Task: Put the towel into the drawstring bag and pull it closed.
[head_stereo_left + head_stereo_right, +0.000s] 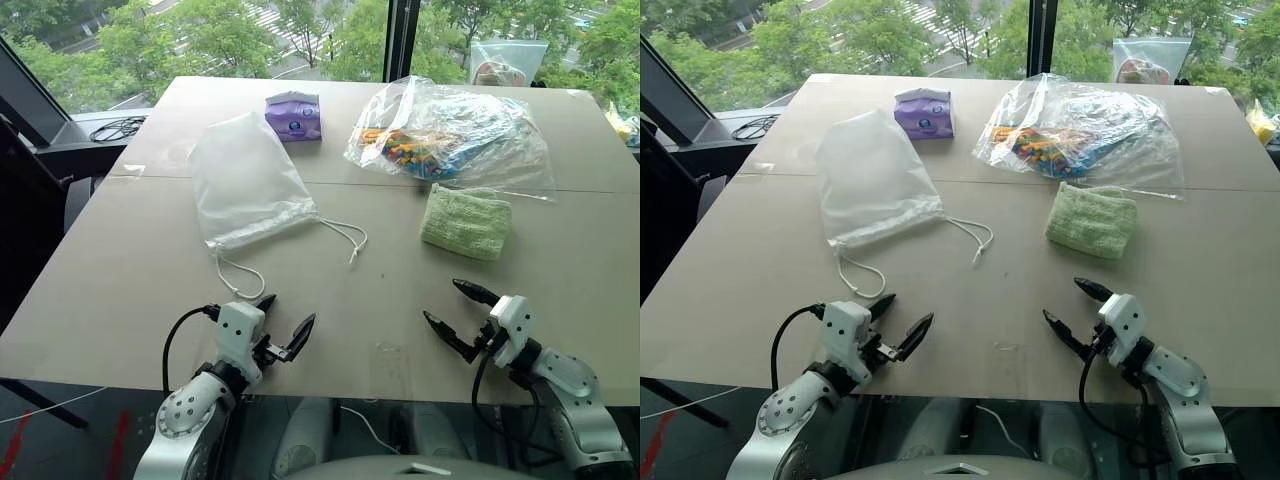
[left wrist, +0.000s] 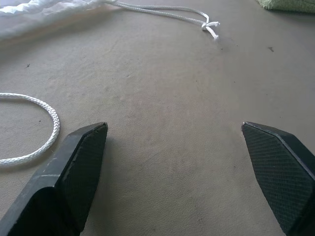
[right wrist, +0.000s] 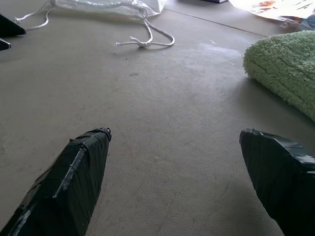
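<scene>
Towel and bag wait on the table, both grippers empty

Towel (image 1: 466, 222) is small, green and fluffy. It lies folded on the tan table (image 1: 120, 280), on the robot's right side. It sits just in front of a big clear plastic bag (image 1: 450, 135) full of colourful things, and its far edge looks like it touches that bag.

The drawstring bag (image 1: 245, 183) is thin and white, and you can almost see through it. It lies flat on the left side of the table, well apart from the towel. Its gathered mouth points toward the robot. Two white cords (image 1: 343, 234) come out of the mouth. One loops toward the middle of the table and ends in a knot. The other curls close to the left gripper.

A purple tissue packet (image 1: 294, 115) sits just behind the drawstring bag. A small clear zip bag (image 1: 507, 62) stands at the far edge.

The left gripper (image 1: 284, 324) hangs low over the near edge of the table with its two black fingers spread wide. It holds nothing. The right gripper (image 1: 456, 306) is near the edge too, in front of the towel but not touching it. Its fingers are spread wide and hold nothing.
</scene>
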{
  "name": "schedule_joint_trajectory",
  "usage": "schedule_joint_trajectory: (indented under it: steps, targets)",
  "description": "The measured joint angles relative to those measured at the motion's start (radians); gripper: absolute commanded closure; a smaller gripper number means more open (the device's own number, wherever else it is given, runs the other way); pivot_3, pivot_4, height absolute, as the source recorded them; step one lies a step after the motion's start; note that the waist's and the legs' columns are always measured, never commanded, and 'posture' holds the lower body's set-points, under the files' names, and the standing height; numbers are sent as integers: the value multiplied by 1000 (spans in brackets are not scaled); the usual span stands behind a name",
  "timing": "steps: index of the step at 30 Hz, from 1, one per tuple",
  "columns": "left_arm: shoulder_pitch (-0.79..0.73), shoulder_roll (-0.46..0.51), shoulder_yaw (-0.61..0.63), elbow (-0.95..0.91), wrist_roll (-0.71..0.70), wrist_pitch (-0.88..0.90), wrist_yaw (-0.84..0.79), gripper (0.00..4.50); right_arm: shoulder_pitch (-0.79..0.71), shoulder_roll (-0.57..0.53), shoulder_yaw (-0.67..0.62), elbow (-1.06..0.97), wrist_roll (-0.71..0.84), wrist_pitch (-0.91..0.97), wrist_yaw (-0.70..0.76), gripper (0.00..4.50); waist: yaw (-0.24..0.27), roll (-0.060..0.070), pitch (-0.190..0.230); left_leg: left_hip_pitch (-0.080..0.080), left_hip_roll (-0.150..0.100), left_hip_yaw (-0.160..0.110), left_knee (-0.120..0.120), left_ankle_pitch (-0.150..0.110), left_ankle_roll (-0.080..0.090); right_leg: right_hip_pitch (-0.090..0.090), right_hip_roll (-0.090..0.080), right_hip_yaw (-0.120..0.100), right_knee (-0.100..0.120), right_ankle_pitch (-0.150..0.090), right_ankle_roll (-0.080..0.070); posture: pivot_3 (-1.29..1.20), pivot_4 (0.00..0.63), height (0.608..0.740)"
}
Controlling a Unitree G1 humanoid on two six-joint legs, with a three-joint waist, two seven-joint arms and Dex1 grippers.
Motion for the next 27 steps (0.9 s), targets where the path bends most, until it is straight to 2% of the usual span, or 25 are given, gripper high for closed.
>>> schedule_joint_trajectory:
  steps: [23, 27]
  targets:
    - [-75, 10, -25, 26, -11, 3, -27, 0, 73, 1, 11, -131, -16, 107, -70, 27, 0, 2, 1, 0, 0, 0, 1, 0, 0, 0, 1, 0, 1, 1, 2, 0, 150, 740]
    - [-141, 21, -8, 51, 52, -29, 12, 0, 68, 0, 14, -179, 14, 137, -57, 27, 0, 2, 1, 0, 0, 0, 1, 0, 0, 0, 2, 0, 2, 1, 2, 0, 150, 740]
